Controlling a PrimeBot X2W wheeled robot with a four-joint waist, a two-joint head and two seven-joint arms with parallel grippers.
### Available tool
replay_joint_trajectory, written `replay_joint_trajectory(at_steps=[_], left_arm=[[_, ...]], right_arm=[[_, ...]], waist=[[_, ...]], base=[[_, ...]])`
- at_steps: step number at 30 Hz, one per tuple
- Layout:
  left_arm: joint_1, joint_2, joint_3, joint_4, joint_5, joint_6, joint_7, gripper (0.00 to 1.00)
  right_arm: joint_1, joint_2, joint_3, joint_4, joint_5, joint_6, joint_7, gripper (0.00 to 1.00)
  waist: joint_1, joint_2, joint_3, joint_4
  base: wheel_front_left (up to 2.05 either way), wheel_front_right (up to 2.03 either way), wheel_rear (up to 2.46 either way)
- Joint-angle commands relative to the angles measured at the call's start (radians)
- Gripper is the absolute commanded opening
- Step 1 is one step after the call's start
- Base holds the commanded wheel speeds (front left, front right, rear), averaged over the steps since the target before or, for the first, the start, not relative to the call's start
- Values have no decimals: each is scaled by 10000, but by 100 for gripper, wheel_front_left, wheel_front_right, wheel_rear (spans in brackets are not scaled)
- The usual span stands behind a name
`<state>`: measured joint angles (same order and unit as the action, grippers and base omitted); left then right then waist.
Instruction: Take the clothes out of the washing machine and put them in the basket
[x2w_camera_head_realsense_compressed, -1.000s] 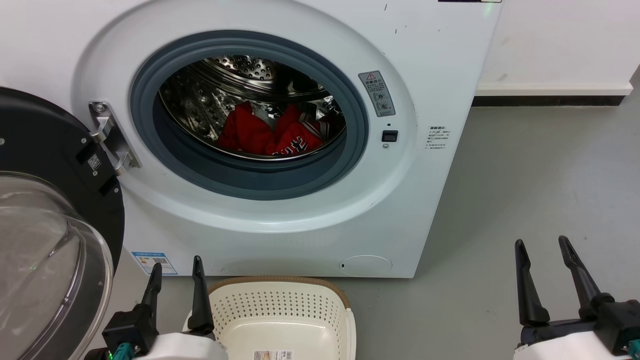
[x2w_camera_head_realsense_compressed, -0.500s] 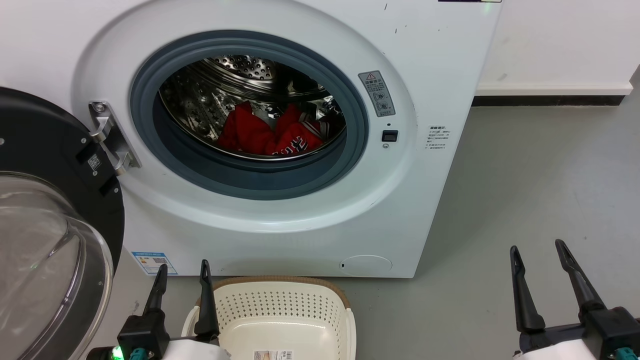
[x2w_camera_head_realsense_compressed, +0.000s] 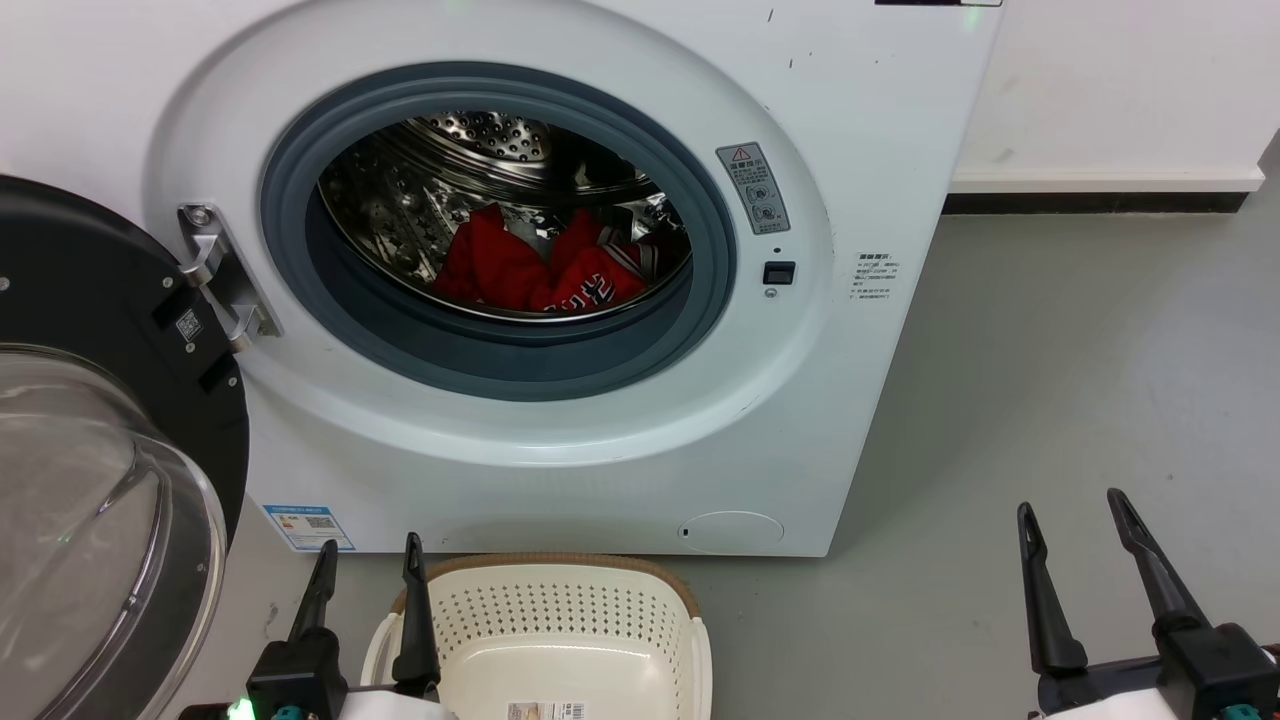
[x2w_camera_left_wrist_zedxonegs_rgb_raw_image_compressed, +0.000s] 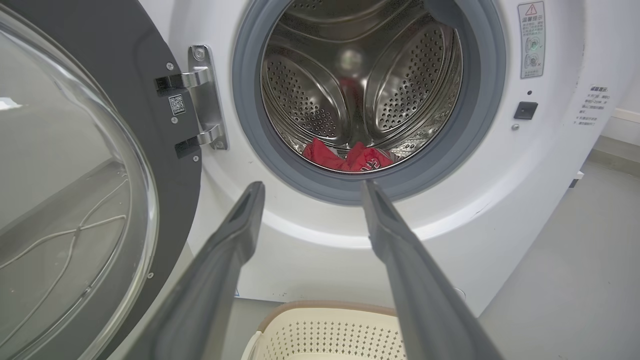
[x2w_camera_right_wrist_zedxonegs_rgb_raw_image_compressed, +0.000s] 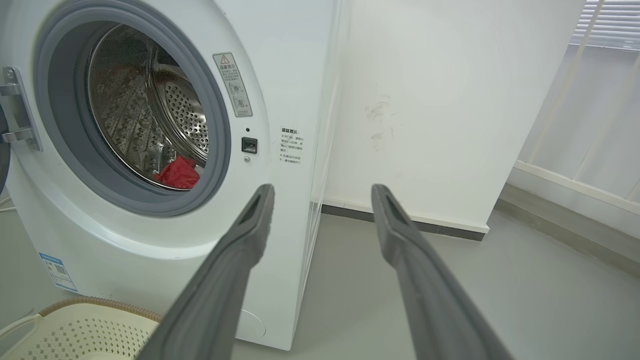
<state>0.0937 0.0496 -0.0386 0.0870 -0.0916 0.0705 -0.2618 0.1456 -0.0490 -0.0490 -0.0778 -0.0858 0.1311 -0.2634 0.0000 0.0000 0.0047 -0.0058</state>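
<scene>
Clothes (x2w_camera_head_realsense_compressed: 520, 270), red, lie at the drum bottom inside the washer (x2w_camera_head_realsense_compressed: 880, 120), up ahead of both grippers and well apart from them. Left gripper (x2w_camera_head_realsense_compressed: 370, 545) has fingers spread wide and sits low in front of the washer. Basket (x2w_camera_head_realsense_compressed: 560, 610) is just right of it, with that gripper's right finger over the basket's left rim. Label on basket bottom. Door (x2w_camera_head_realsense_compressed: 100, 480) swung wide, just left of left gripper. Right gripper (x2w_camera_head_realsense_compressed: 1070, 503) also has fingers parted, over grey floor (x2w_camera_head_realsense_compressed: 1050, 350), with the washer's front ahead-left of it.
</scene>
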Motion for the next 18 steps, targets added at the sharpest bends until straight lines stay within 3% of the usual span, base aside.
replay_joint_trajectory(at_steps=[1,18], left_arm=[[52,12,3,17,11,-13,-49,100],[34,11,6,173,-22,-3,-41,100]], right_arm=[[111,-22,0,45,118,-7,-20,100],[18,-21,-38,283,304,-7,-20,100]], waist=[[0,0,1,-1],[0,0,7,-21]], base=[[0,0,0],[0,0,0]])
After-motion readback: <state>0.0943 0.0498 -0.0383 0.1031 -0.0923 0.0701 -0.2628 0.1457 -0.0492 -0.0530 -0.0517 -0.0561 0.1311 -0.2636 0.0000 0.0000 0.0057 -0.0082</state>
